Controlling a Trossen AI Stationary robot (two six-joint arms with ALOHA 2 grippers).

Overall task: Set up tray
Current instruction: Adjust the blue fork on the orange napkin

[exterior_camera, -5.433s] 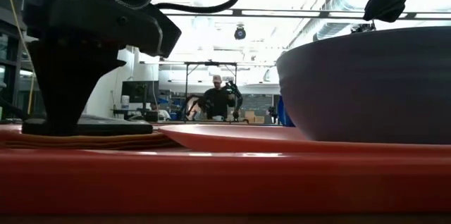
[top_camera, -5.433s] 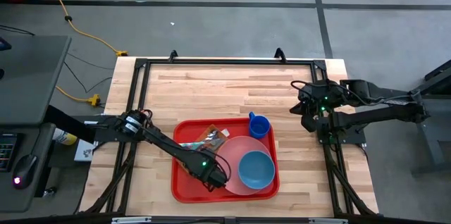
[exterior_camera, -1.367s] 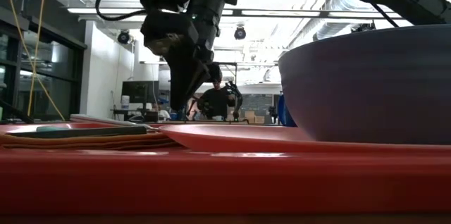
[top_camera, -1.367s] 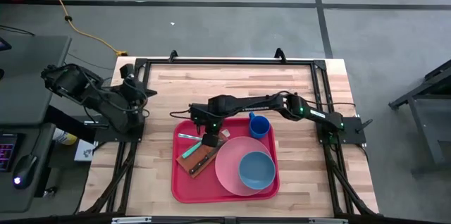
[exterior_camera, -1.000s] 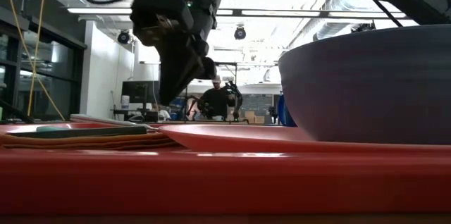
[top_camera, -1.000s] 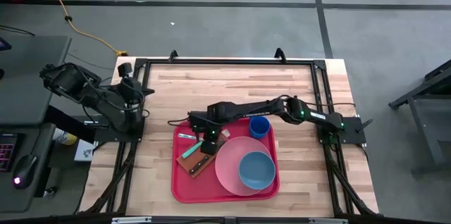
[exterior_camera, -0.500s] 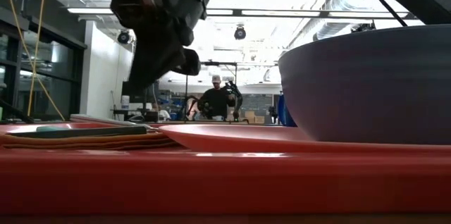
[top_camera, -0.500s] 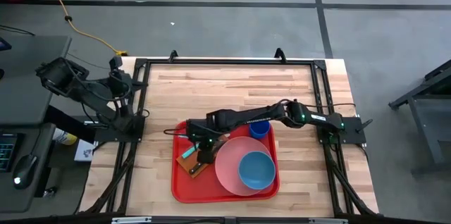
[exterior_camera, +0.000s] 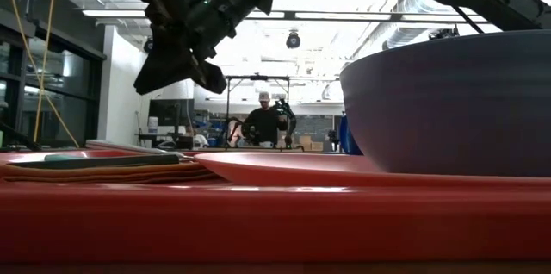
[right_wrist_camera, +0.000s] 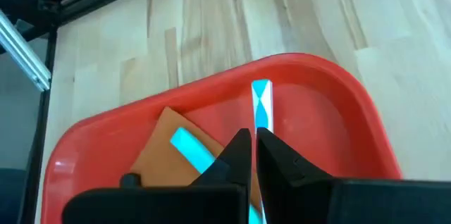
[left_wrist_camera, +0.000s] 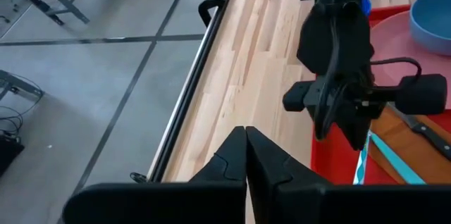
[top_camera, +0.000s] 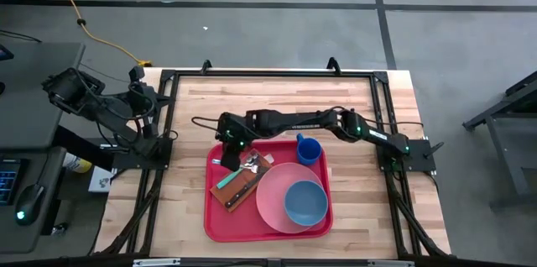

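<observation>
My left gripper [left_wrist_camera: 245, 155] waits pressed together, well left of the tray [top_camera: 220, 221]. My right gripper [top_camera: 227, 143], fingers pressed together, hangs above the tray's far-left corner, beside the brown napkin [top_camera: 249, 179].

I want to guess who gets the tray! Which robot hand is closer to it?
Right. The right gripper hangs over the tray's far left corner. The left gripper waits off the table's left edge, well away from the tray.
</observation>
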